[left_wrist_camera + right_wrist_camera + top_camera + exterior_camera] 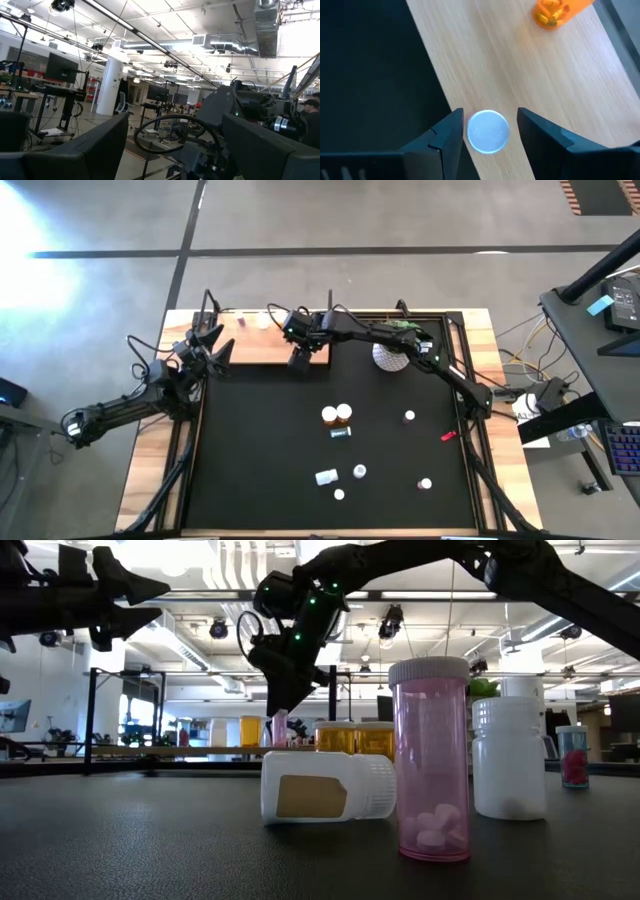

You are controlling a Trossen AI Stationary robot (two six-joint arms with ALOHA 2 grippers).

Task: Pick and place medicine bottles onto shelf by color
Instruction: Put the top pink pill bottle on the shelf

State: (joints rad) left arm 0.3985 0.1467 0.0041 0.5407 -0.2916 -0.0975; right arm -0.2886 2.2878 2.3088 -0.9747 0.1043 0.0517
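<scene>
The shelf (262, 346) is a light-wood board at the far left of the black mat (260, 460). My right gripper (490, 131) hangs over the shelf's near edge, pointing down. It is open, with one finger on each side of a small upright bottle's white cap (488, 131) and a narrow gap on both sides. In the low view this bottle (281, 728) looks pinkish and stands on the shelf below the fingers. An orange bottle (551, 12) stands farther along the shelf. Several medicine bottles (337, 416) are scattered on the mat. My left gripper (212, 343) waits open at the table's left edge, raised off the table.
A white pot with a green plant (392, 356) stands to the right of the shelf, under my right arm. A small red object (448, 436) lies on the mat's right side. In the low view a pink bottle (431, 758), a lying white bottle (325, 785) and an upright white one (509, 755) stand close to the camera.
</scene>
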